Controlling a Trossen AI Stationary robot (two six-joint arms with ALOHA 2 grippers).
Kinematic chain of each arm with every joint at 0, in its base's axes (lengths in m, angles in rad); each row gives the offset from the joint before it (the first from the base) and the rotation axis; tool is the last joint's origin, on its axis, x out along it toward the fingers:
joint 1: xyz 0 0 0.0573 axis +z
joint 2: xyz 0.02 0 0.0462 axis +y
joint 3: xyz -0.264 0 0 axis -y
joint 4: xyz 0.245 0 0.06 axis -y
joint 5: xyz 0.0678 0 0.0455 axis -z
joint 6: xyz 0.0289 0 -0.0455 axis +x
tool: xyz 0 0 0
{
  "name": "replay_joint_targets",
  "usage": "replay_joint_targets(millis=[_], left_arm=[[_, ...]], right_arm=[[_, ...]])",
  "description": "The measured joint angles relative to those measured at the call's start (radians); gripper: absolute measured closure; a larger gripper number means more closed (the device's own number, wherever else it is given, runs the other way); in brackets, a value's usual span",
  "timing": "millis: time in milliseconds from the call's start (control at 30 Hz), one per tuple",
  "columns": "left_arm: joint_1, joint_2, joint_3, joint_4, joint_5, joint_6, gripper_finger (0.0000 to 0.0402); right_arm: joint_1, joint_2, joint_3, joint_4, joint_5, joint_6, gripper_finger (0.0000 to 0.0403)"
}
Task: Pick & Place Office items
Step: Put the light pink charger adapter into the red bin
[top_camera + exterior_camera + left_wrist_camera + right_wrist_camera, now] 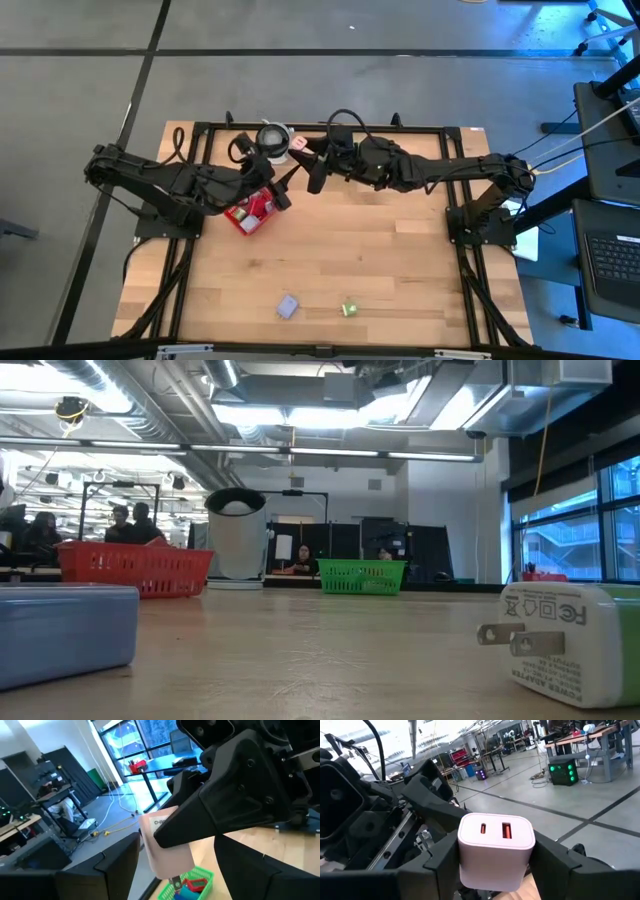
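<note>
Between the right gripper's [495, 870] fingers sits a pink charger block [495, 849], clamped, ports facing outward. Left gripper [285, 190] meets it closely; grip state undetermined. Red basket [250, 212] lies beside, green basket [187, 885] below.

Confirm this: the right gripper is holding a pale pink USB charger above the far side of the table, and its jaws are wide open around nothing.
Not quite. In the right wrist view the right gripper is shut on the pale pink USB charger, both fingers against its sides. It is above the far side of the table.
</note>
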Motion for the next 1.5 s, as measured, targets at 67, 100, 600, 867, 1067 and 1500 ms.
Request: replay_joint_targets(millis=[67,100,600,867,1067,1500], left_arm=[[0.007,0.0,0.0,0.0,-0.004,-0.005,0.0152],[0.011,0.0,0.0,-0.001,-0.004,-0.014,0.0155],[0.043,0.0,0.0,-0.003,0.019,-0.112,0.0225],[0.044,0.0,0.0,-0.002,0.01,-0.111,0.0256],[0.043,0.0,0.0,-0.004,0.007,-0.107,0.0257],[0.043,0.0,0.0,-0.002,0.005,-0.105,0.026]], right_arm=[[0.0,0.0,0.0,0.003,0.0,-0.005,0.0204],[0.0,0.0,0.0,0.004,0.0,-0.007,0.0204],[0.002,0.0,0.0,0.066,-0.048,-0.079,0.0204],[0.002,0.0,0.0,0.068,-0.04,-0.077,0.0203],[0.002,0.0,0.0,0.063,-0.045,-0.08,0.0178],[0.003,0.0,0.0,0.06,-0.06,-0.081,0.0102]])
